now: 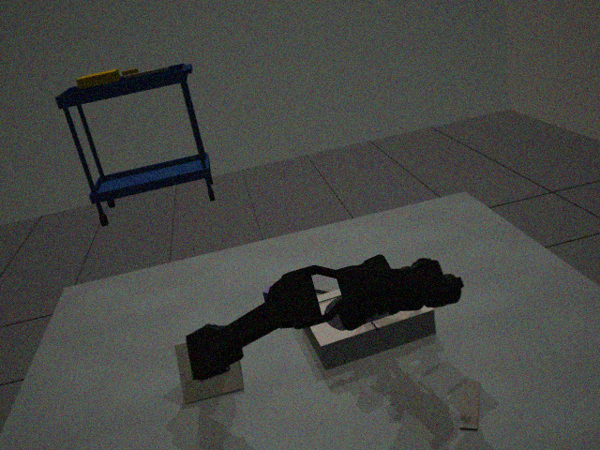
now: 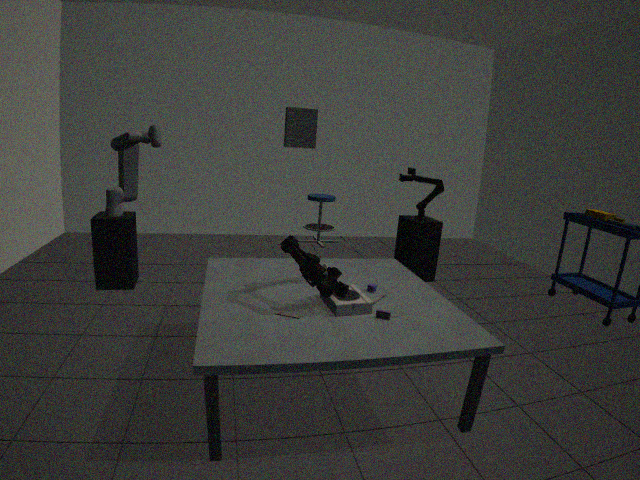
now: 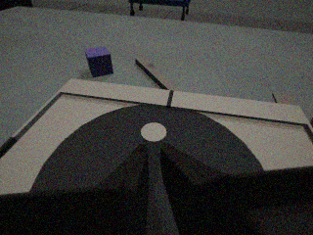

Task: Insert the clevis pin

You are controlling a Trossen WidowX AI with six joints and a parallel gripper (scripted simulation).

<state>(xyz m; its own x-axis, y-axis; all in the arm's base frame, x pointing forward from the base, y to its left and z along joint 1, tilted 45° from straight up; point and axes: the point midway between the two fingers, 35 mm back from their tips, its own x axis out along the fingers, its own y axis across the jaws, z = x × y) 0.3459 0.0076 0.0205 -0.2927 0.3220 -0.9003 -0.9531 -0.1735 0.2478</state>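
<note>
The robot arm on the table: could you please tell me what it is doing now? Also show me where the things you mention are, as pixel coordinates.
The arm's tool [image 3: 153, 150] is shut on the steel pin, whose round head [image 3: 154, 132] shows above the dark disc [image 3: 83, 147] in the tray [image 1: 378, 346] [image 2: 354, 308] [image 3: 117, 91]. The pin is not yet released. I cannot tell whether it is through the holes.
</note>
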